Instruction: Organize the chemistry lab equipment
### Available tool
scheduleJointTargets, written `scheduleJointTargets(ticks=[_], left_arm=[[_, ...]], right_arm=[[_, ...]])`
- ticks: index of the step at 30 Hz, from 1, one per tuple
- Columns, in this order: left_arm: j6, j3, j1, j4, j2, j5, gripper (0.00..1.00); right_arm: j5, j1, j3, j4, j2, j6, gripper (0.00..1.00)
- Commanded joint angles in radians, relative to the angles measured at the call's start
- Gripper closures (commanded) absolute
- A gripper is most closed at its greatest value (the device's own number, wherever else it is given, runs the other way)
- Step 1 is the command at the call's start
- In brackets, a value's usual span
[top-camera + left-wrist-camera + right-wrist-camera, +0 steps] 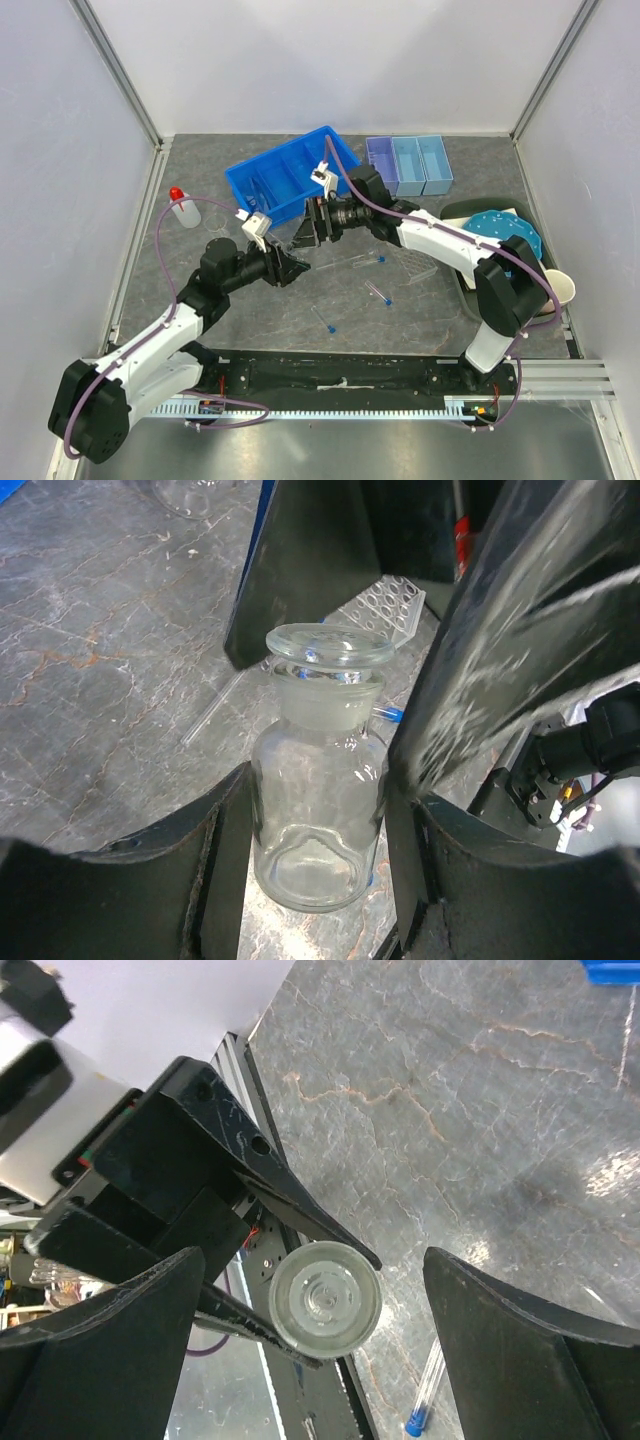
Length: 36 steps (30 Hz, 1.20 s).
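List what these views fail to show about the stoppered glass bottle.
- Left wrist: glass bottle, gripped by the left pincer; resting on the table or lifted, unclear.
- Right wrist: only its stopper shows; the body is hidden beneath.
- Top external: hidden under the left and right pincer.

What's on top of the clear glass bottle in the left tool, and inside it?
A flat round clear glass stopper sits in the clear glass bottle's neck. Inside looks empty. The left tool's fingers cover its lower sides.
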Motion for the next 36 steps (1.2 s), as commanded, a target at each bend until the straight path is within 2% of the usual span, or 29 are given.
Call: scheduleJointTargets(ticks=[1,5,8,9,11,12,15,18,19,20,22,24,25,26,29,30,36], left_arm=[[0.045,0.005,-0.007,0.091,-0.045,0.027,0.91],[0.044,-0.001,-0.009,0.091,-0.056,0.026,0.9],[0.042,-0.001,-0.009,0.086,-0.06,0.023,0.91],[0.042,-0.001,-0.009,0.084,-0.062,0.021,0.9],[0.042,-0.003,-0.009,0.081,-0.062,0.018,0.9],[0.042,0.0,-0.009,0.08,-0.065,0.017,0.9],[0.038,-0.001,-0.009,0.075,-0.071,0.011,0.88],[0.023,-0.003,-0.009,0.071,-0.076,0.009,0.82],[0.018,-0.001,-0.01,0.066,-0.077,0.006,0.78],[0.01,0.0,-0.009,0.055,-0.08,-0.005,0.65],[-0.001,0.011,-0.009,0.011,-0.094,-0.014,0.55],[-0.008,0.02,-0.009,-0.026,-0.103,-0.011,0.35],[-0.01,0.029,-0.009,-0.038,-0.114,-0.009,0.29],[-0.011,0.037,-0.007,-0.052,-0.118,-0.006,0.15],[-0.005,0.075,-0.004,-0.136,-0.138,-0.009,0.11],[0.002,0.089,-0.003,-0.161,-0.143,-0.015,0.01],[0.021,0.166,0.023,-0.339,-0.195,-0.087,0.0]], right_arm=[[0.048,0.03,0.034,-0.055,-0.001,-0.003,0.02],[0.059,0.041,0.026,-0.065,-0.004,-0.003,0.09],[0.064,0.05,0.024,-0.068,-0.004,-0.005,0.21],[0.064,0.053,0.024,-0.069,-0.007,-0.006,0.3],[0.064,0.058,0.024,-0.067,-0.009,-0.002,0.42],[0.062,0.061,0.026,-0.067,-0.01,-0.001,0.54],[0.056,0.067,0.028,-0.064,-0.015,-0.003,0.74],[0.056,0.069,0.031,-0.058,-0.023,-0.011,0.86],[0.057,0.069,0.031,-0.056,-0.024,-0.015,0.88],[0.065,0.069,0.032,-0.056,-0.027,-0.017,0.89],[0.071,0.069,0.04,-0.058,-0.029,-0.028,0.91],[0.076,0.067,0.053,-0.065,-0.03,-0.038,0.92],[0.079,0.069,0.06,-0.068,-0.027,-0.043,0.92],[0.08,0.067,0.066,-0.072,-0.026,-0.047,0.92],[0.091,0.067,0.096,-0.084,-0.013,-0.067,0.93],[0.096,0.067,0.113,-0.093,-0.01,-0.072,0.93],[0.146,0.065,0.195,-0.131,0.04,-0.126,0.94]])
